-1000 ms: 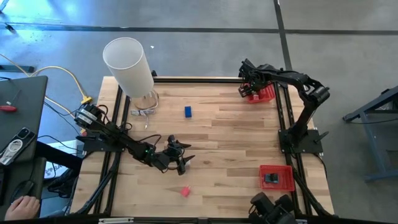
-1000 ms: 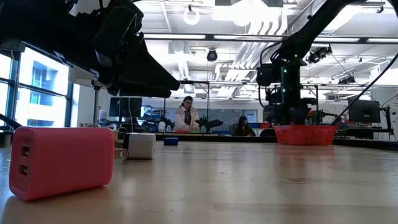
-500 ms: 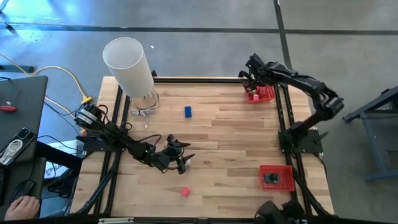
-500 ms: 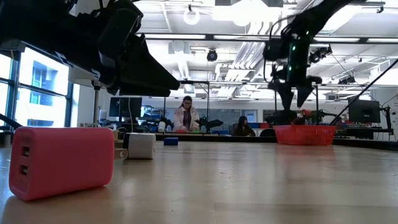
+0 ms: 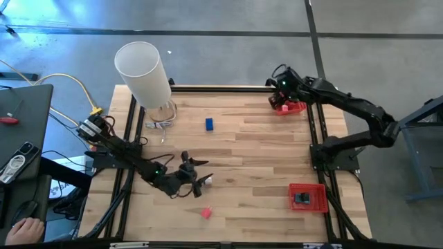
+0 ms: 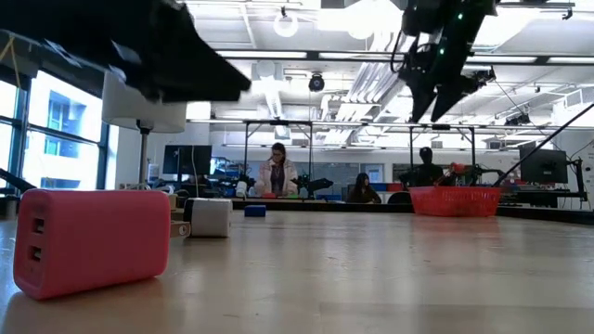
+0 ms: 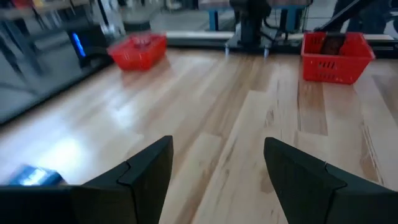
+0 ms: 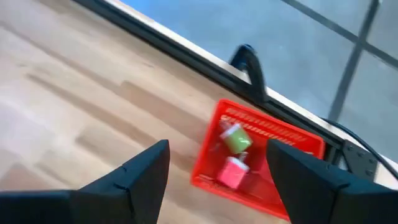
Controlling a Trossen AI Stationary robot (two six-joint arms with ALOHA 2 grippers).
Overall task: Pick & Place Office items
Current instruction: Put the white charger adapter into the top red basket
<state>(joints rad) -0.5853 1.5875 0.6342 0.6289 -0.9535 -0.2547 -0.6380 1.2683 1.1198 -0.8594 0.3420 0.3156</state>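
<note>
Office items still loose on my wooden desk [image 5: 263, 149] run from the pink rounded plastic block [image 5: 206, 213] near the front edge to the small blue block [image 5: 209, 124] farther back; both look light, rigid and a little slick, best pinched across their flat sides. My left hand [image 5: 199, 181] hangs open and empty just behind the pink block, while my right hand [image 5: 277, 90], also open and empty, hovers above the red mesh tray [image 5: 296, 106] at the far corner.

A grey concrete floor [image 5: 228, 41] surrounds the table; ceiling lights [image 6: 285, 25] and tall windows [image 6: 56, 130] brighten the room.
</note>
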